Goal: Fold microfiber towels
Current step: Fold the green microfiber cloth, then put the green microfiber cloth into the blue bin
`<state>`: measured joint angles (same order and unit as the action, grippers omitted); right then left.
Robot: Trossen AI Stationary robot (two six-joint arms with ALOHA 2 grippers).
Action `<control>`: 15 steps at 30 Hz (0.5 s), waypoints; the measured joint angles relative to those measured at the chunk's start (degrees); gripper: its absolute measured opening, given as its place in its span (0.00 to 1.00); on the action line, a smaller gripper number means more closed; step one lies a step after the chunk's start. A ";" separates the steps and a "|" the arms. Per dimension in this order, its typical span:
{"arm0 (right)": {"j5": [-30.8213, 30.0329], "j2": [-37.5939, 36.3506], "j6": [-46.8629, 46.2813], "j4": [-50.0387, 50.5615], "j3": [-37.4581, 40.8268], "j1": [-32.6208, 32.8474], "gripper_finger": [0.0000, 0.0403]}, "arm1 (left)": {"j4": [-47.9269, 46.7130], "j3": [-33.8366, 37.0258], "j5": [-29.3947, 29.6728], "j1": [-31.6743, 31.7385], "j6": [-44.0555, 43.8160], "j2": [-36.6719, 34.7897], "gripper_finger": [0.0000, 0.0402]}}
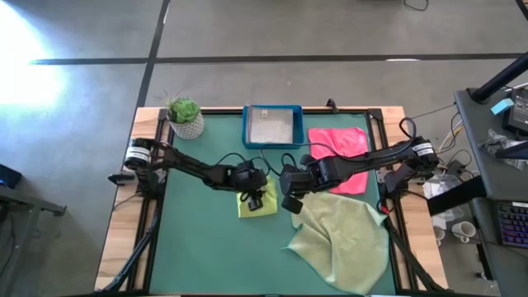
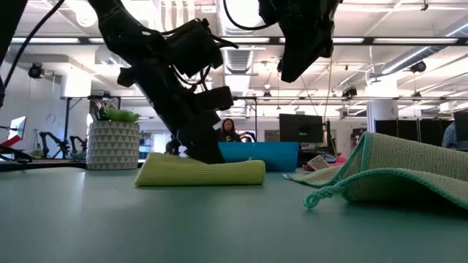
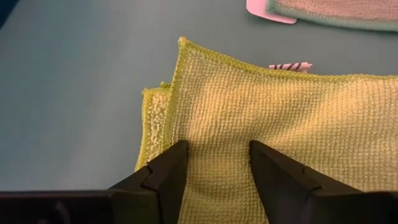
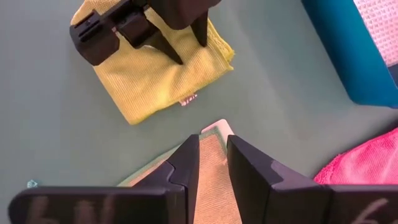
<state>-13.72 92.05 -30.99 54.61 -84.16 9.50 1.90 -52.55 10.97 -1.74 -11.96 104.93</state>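
A folded yellow towel [image 1: 262, 206] lies flat on the green table mat, near its middle. My left gripper [image 1: 256, 196] stands on it with its fingers open, seen close in the left wrist view [image 3: 217, 152]. My right gripper [image 1: 293, 198] hangs nearly shut and empty, well above the table in the low view [image 2: 300, 66]. It is over the far corner of the large sage green towel [image 1: 342, 239], which lies rumpled at the near right. A hot pink towel [image 1: 340, 148] lies at the far right. A light grey towel [image 1: 271, 125] lies in the blue tray. My left gripper sets both open fingertips [image 3: 174, 158] on the top layer of the folded yellow towel [image 3: 217, 124], near one edge of the fold. The fingers slant down from the table's left side. The towel lies flat on the mat, with its stacked edges [image 3: 155, 112] showing beside the fingers.
The blue tray [image 1: 247, 124] stands at the far middle of the table. A potted plant [image 1: 186, 115] stands at the far left corner. Bare mat lies at the near left [image 1: 206, 256]. The sage towel's raised edge [image 2: 344, 186] shows at the right in the low view.
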 joint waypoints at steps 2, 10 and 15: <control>0.02 0.00 0.40 0.00 0.00 0.00 0.18 | -2.05 -0.59 -0.46 0.02 0.54 -1.22 0.40; 0.15 0.00 1.02 1.30 0.08 0.02 0.21 | -17.08 -2.04 -0.69 0.00 1.86 -11.45 0.40; 0.13 -0.04 1.06 5.32 0.70 0.10 0.22 | -25.43 -1.71 -0.38 -0.11 1.10 -19.18 0.40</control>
<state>-13.59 92.01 -29.93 59.93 -83.46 9.60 -23.53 -54.26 10.59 -1.85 -10.86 85.75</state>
